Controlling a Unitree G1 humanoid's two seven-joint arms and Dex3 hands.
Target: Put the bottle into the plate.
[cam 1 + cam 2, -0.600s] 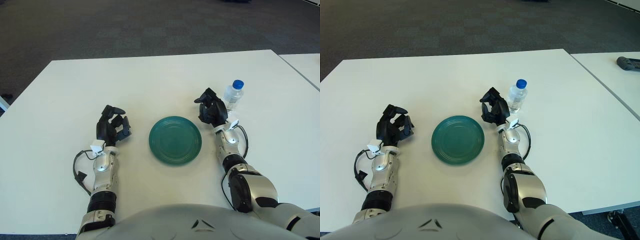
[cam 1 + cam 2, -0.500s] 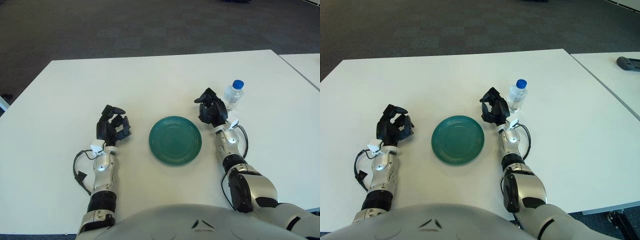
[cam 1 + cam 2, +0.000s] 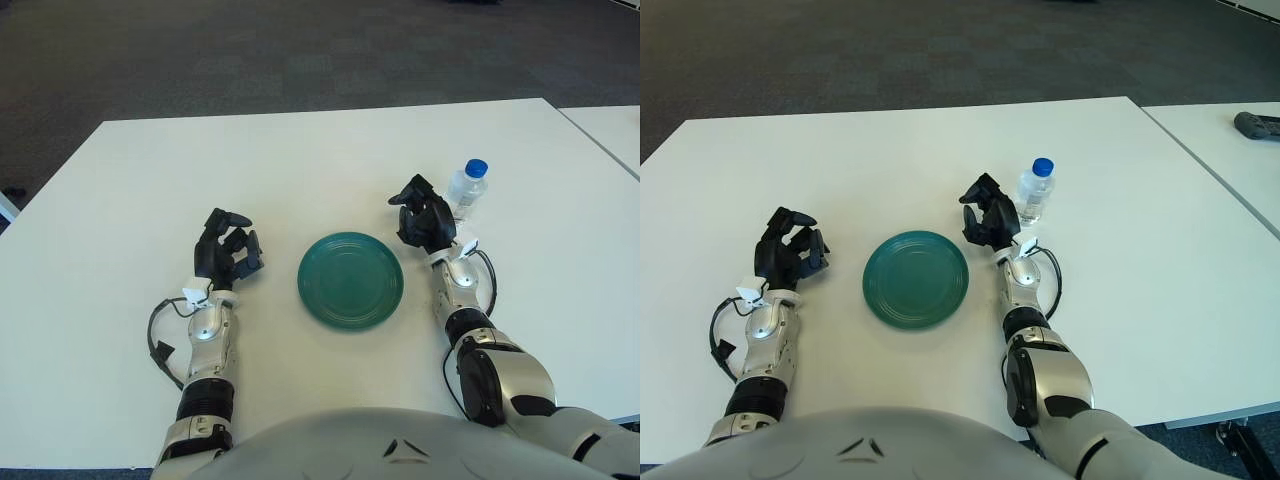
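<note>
A small clear bottle [image 3: 466, 191] with a blue cap stands upright on the white table [image 3: 300, 160], to the right of a round green plate [image 3: 350, 280]. My right hand [image 3: 424, 216] shows between the plate and the bottle, just left of the bottle, fingers loosely curled and holding nothing. The left hand [image 3: 226, 250] shows left of the plate, fingers relaxed and empty. The plate has nothing in it.
A second white table [image 3: 1240, 150] stands at the right with a dark object [image 3: 1258, 126] on it. Dark carpet lies beyond the table's far edge. Black cables run along both forearms.
</note>
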